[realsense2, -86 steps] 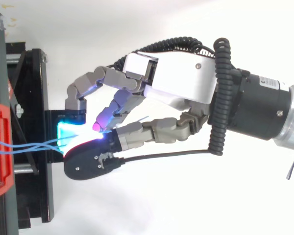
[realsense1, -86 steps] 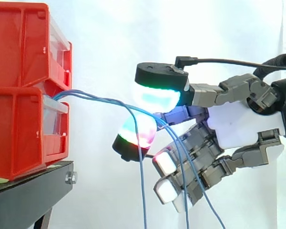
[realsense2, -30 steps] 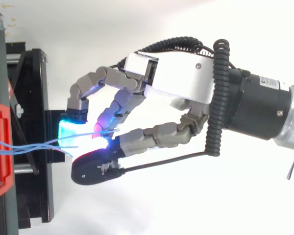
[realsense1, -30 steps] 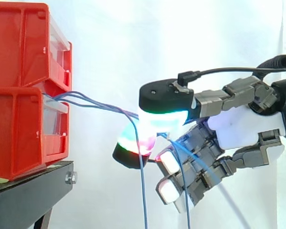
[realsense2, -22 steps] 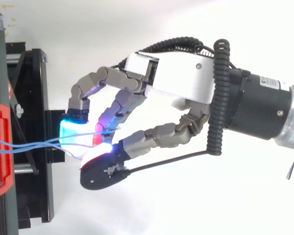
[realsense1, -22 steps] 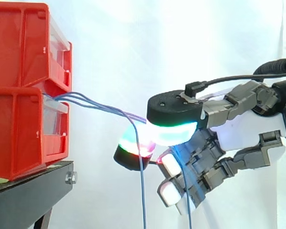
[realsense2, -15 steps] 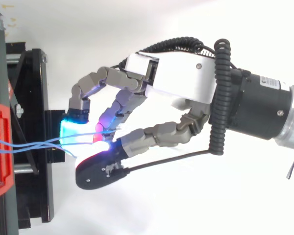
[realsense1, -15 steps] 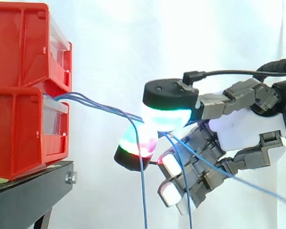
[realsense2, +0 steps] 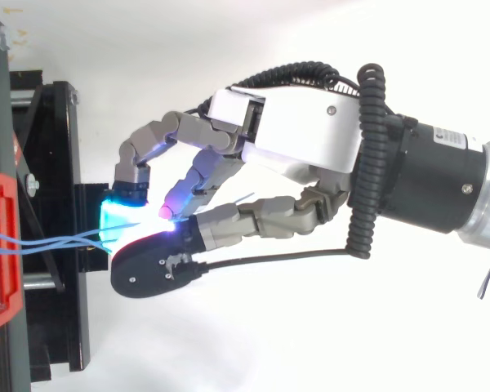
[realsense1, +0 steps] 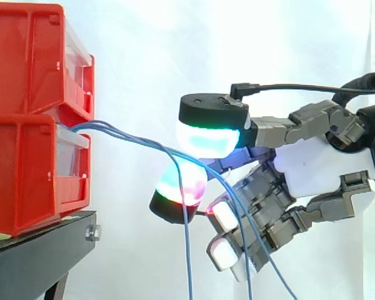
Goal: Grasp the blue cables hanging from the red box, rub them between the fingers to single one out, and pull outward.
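Note:
Three thin blue cables [realsense1: 131,137] come out of the lower red bin [realsense1: 31,169] and slope down to the right into my hand [realsense1: 312,165]. They pass between the thumb's glowing pad [realsense1: 206,137] above and a green-red fingertip pad [realsense1: 181,184] below, then hang down past the curled lower fingers. The thumb sits just over the cables with a narrow gap to the lower pad. From above, the cables [realsense2: 41,241] run from the bin at the left edge into the cyan glow under the hand [realsense2: 302,143].
Two red bins [realsense1: 25,62] are stacked on a black stand [realsense1: 37,250] at the left, with the stand's frame [realsense2: 57,204] to the left of the fingertips. A white curtain lies behind. The arm enters from the right.
The thumb has lifted off the lower pad and slid left toward the bin. A cable that was flung out to the right half a second ago hangs down again.

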You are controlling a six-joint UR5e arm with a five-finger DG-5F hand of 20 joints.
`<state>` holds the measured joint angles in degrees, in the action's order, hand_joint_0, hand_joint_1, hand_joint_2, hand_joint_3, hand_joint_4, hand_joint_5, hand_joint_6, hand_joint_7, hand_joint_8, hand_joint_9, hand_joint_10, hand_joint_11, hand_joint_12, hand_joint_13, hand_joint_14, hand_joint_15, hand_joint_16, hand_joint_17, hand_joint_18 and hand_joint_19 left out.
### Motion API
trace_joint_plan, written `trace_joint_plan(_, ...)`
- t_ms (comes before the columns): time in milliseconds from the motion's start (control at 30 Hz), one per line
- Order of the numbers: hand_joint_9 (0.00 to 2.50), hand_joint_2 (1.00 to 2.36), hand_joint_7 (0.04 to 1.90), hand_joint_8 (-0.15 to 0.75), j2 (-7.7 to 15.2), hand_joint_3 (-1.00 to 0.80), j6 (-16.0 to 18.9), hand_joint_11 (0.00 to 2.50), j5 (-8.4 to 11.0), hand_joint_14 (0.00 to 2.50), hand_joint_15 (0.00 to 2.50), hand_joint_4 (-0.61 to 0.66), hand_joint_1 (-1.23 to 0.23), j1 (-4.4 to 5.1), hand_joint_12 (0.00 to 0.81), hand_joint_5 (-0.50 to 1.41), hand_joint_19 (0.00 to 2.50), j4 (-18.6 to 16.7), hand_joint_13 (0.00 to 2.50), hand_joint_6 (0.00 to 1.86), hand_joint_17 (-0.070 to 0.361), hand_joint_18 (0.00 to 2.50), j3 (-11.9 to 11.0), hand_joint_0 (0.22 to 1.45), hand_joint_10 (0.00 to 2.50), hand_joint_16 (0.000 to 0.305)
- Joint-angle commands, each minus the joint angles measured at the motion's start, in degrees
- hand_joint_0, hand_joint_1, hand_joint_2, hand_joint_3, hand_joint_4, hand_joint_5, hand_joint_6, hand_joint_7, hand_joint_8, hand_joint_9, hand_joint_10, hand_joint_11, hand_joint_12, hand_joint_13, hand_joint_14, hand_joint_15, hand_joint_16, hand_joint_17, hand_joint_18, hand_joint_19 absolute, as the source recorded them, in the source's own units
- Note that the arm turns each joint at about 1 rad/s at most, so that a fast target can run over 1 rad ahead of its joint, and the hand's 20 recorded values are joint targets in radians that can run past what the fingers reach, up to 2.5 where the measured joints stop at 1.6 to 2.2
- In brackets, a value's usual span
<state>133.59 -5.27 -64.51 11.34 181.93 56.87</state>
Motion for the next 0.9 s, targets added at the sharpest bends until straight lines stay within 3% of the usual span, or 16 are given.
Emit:
trace_joint_plan(0,1.09,1.01,0.94,0.278,0.0,-0.42,0.0,0.7,0.0,0.02,0.54,0.05,-0.59,0.0,0.345,-0.15,0.52,0.0,0.96,0.86,0.103,0.78,0.0,0.61,0.02,0.046)
trace_joint_plan(300,1.1,1.02,0.95,0.295,0.0,-0.21,-0.1,0.7,0.0,0.02,0.51,0.05,-0.73,0.0,0.349,-0.14,0.49,0.0,0.95,0.89,0.107,0.8,0.0,0.61,0.02,0.048)
trace_joint_plan(467,1.08,1.02,1.05,0.286,0.0,-0.16,-0.1,0.71,0.0,0.02,0.52,0.01,-0.86,0.0,0.342,-0.14,0.48,0.0,0.93,0.89,0.103,0.79,0.0,0.64,0.02,0.046)
trace_joint_plan(600,1.07,1.02,1.15,0.281,0.0,-0.21,-0.1,0.72,0.0,0.02,0.51,-0.01,-0.92,0.0,0.348,-0.15,0.47,0.0,0.92,0.89,0.104,0.8,0.0,0.69,0.02,0.046)
trace_joint_plan(800,1.06,1.01,1.09,0.278,0.0,-0.32,-0.2,0.7,0.0,0.02,0.51,-0.03,-0.92,0.0,0.348,-0.15,0.46,0.4,0.91,0.9,0.105,0.8,0.0,0.73,0.02,0.047)
trace_joint_plan(867,1.05,1.01,1.0,0.275,0.0,-0.43,-0.1,0.7,-0.09,0.02,0.51,0.03,-0.91,0.0,0.344,-0.15,0.46,1.4,0.91,0.9,0.106,0.8,0.0,0.71,0.02,0.047)
